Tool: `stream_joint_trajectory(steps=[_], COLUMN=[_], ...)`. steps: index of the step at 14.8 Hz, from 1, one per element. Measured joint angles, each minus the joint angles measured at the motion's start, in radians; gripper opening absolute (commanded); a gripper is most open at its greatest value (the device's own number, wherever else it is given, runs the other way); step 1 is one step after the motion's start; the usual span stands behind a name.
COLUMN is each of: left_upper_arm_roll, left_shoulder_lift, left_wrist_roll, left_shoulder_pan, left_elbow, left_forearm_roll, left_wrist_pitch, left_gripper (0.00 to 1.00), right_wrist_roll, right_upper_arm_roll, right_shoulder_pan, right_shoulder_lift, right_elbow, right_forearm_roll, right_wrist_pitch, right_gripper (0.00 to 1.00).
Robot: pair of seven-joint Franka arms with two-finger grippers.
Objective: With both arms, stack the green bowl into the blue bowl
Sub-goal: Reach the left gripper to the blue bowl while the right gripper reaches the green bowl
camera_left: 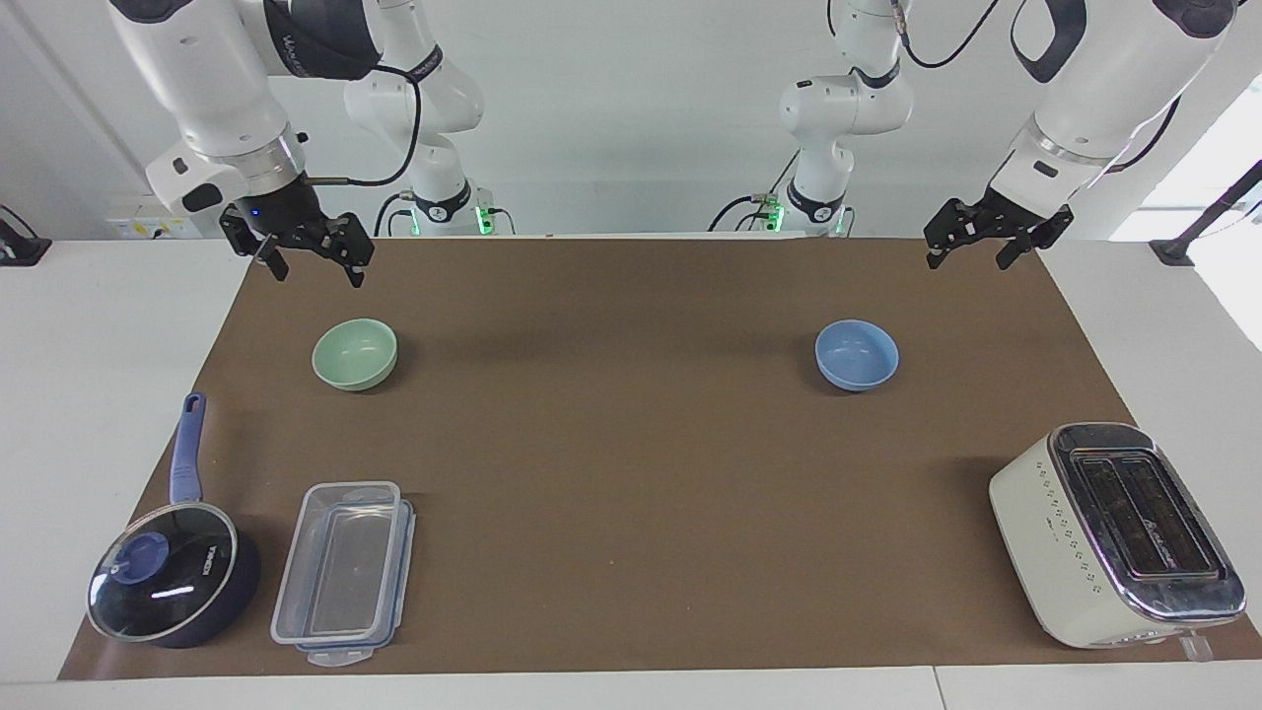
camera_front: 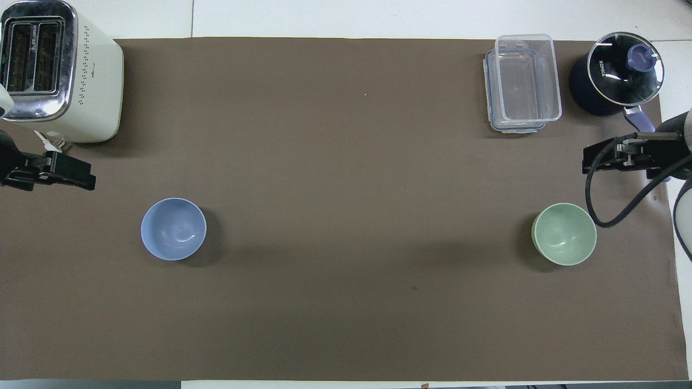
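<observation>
Nothing of the stacking is done, by my reading. The small round pale mint-green matte bowl [camera_left: 355, 354] sits upright and empty on the brown mat toward my right arm's end of the counter; the matching small round cornflower-blue matte bowl [camera_left: 857, 354] sits toward my left arm's end, well apart from it. My right pincer [camera_left: 311, 254] hangs raised near the middle of the mat's side edge at its own end, fingers spread, holding nothing. My left pincer [camera_left: 991, 237] hangs near the middle of the opposite side edge, likewise spread and empty. Grasp, transfer and placing all remain.
</observation>
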State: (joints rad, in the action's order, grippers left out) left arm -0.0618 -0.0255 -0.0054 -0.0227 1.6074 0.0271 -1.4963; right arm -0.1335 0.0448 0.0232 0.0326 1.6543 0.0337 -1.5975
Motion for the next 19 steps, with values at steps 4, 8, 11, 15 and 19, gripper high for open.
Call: stream_joint_trajectory(steps=[4,8,11,15,19], left_upper_arm_roll=[0.000,0.000,0.000,0.000,0.003], left_shoulder_lift=[0.000,0.000,0.000,-0.001,-0.031], left_wrist_roll=[0.000,0.000,0.000,-0.001,0.001], left_shoulder_pan=[0.000,0.000,0.000,0.002,0.005], left_elbow=[0.000,0.000,0.000,0.014,0.196], left_forearm_roll=[0.000,0.000,0.000,-0.001,-0.003], left_wrist_pitch=[0.000,0.000,-0.001,-0.017,-0.181], left_gripper=[1.00,1.00,1.00,1.00,1.00], right_wrist_roll=[0.000,0.000,0.000,0.000,0.000], right_upper_arm_roll=[0.000,0.000,0.000,0.000,0.000], right_shoulder_pan=[0.000,0.001,0.001,0.001,0.001], right_shoulder_lift=[0.000,0.000,0.000,0.000,0.000], right_elbow=[0.000,0.000,0.001,0.002,0.004], right_forearm_roll=[-0.004,-0.026,-0.027,-0.027,-0.027], right_wrist_pitch=[0.000,0.000,0.001,0.001,0.002], right_gripper=[1.00,1.00,1.00,1.00,1.00])
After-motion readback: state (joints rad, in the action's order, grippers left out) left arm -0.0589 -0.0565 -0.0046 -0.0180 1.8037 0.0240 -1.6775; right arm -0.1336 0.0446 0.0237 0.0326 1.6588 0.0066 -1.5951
